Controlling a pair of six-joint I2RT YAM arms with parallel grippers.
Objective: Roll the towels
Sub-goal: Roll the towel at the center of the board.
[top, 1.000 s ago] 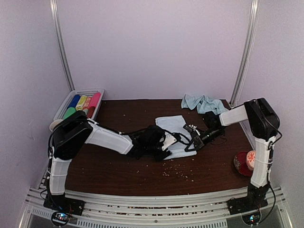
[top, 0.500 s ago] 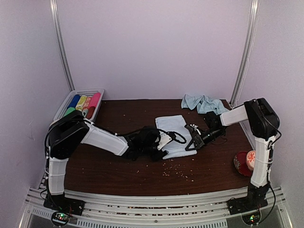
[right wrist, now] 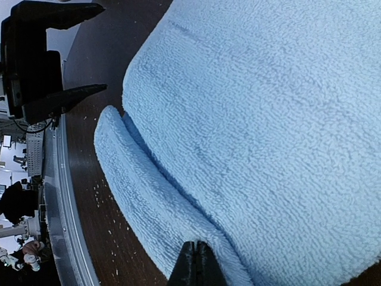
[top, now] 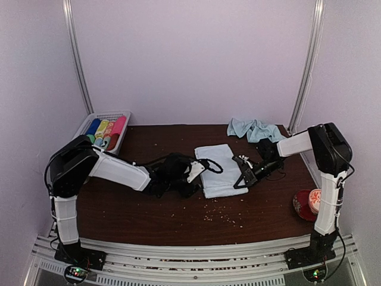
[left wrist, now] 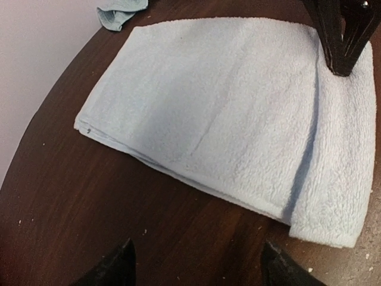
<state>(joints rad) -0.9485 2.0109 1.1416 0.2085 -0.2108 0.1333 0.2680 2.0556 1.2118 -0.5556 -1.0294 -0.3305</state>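
One pale blue towel [top: 218,171] lies folded flat at the table's middle, its near edge turned over into a narrow fold [right wrist: 143,196]. My right gripper [top: 239,173] is shut on that folded edge at the towel's right side, its tips [right wrist: 197,262] pinched into the cloth. My left gripper [top: 199,174] is open and empty, low over bare table just left of the towel, fingertips [left wrist: 122,268] wide apart. The towel takes up the upper and right part of the left wrist view [left wrist: 226,113]. The second towel [top: 255,129] lies crumpled at the back right.
A white basket [top: 83,128] of coloured rolls stands at the back left corner. A red dish [top: 305,205] sits at the right edge by the right arm's base. Crumbs [top: 220,214] are scattered in front of the towel.
My left arm has drawn back to the left, off the towel, with its gripper open. The right gripper has stayed on the towel's edge.
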